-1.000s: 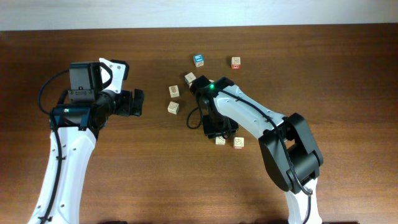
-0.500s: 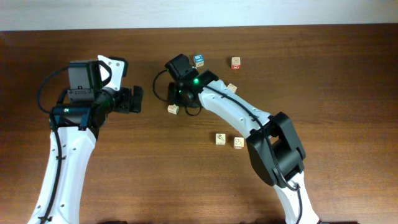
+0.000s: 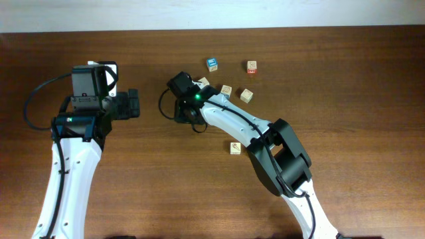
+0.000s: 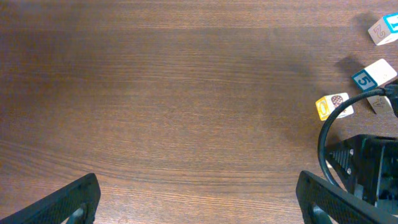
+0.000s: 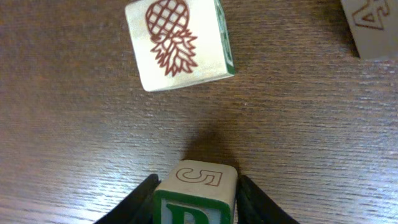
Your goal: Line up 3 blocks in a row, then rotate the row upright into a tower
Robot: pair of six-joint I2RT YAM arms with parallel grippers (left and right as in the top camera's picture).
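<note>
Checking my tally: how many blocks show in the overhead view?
6: blue one and red one at top, three pale ones near the right arm, one lower beside it. Others may hide beneath that arm.

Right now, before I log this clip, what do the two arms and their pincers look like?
Both arms have white links and black joints. The left arm carries a black camera box and a looping black cable. The right arm shows a small green light near its wrist. Its pincer fingers are black.
</note>
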